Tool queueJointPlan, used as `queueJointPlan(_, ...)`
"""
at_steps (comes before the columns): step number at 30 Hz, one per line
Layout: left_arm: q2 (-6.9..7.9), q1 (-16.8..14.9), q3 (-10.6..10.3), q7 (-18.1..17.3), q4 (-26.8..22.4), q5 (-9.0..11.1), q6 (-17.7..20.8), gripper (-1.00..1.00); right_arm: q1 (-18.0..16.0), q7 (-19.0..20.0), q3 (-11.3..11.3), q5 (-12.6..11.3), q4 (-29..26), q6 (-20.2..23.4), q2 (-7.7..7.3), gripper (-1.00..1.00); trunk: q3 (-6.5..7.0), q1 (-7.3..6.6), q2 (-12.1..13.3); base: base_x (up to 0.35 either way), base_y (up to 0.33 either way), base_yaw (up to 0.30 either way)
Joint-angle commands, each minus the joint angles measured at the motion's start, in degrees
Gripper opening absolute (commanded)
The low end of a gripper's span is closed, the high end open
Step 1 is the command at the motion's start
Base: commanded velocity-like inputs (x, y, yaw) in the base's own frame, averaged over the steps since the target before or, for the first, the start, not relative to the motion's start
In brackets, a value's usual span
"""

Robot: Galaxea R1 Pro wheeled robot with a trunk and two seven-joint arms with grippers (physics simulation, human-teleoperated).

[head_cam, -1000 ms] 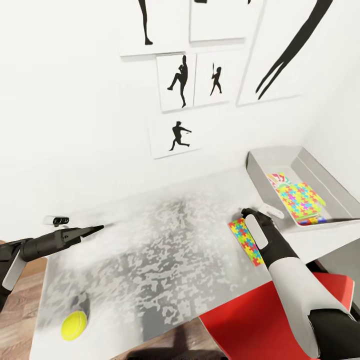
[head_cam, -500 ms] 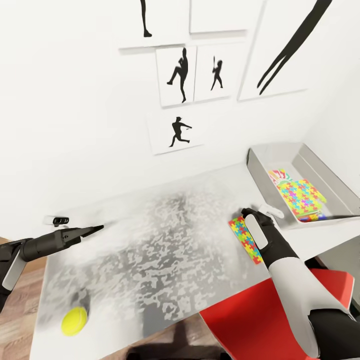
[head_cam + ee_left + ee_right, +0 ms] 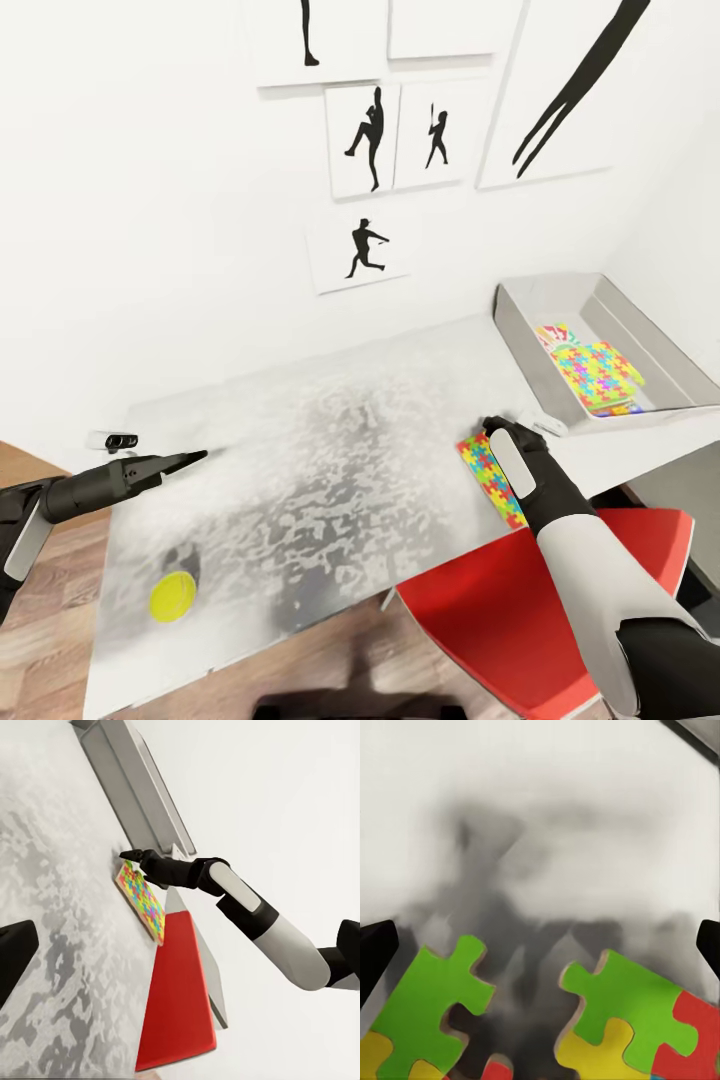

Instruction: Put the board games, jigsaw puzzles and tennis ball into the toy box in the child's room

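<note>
With its fingers spread wide, the right gripper (image 3: 497,428) risked sliding the thin jigsaw puzzle (image 3: 490,479) off the table (image 3: 330,470) edge.

marbled table (image 3: 330,470), toy box (image 3: 520,330), jigsaw puzzle (image 3: 487,478), tennis ball (image 3: 172,596)

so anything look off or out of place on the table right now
Nothing is spilled or damaged. One jigsaw puzzle lies flat near the table's front edge, under the right gripper, not yet in the toy box. The tennis ball sits alone near the table's left front corner, close to the edge.
</note>
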Motion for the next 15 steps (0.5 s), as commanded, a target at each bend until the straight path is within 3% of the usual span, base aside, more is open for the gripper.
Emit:
queueJointPlan(1, 0.02, -0.03, -0.02, -0.20, -0.01, 0.00, 0.61, 1.00, -0.03, -0.46, 0.28, -0.47, -0.06, 0.31, -0.08, 1.00, -0.09, 0.03, -0.09, -0.024, 0.017, 0.000)
queueJointPlan(15, 0.02, -0.03, -0.02, -0.20, -0.01, 0.00, 0.62, 1.00, -0.03, -0.46, 0.28, -0.44, -0.06, 0.29, -0.08, 1.00, -0.09, 0.03, -0.09, -0.003, 0.024, 0.000)
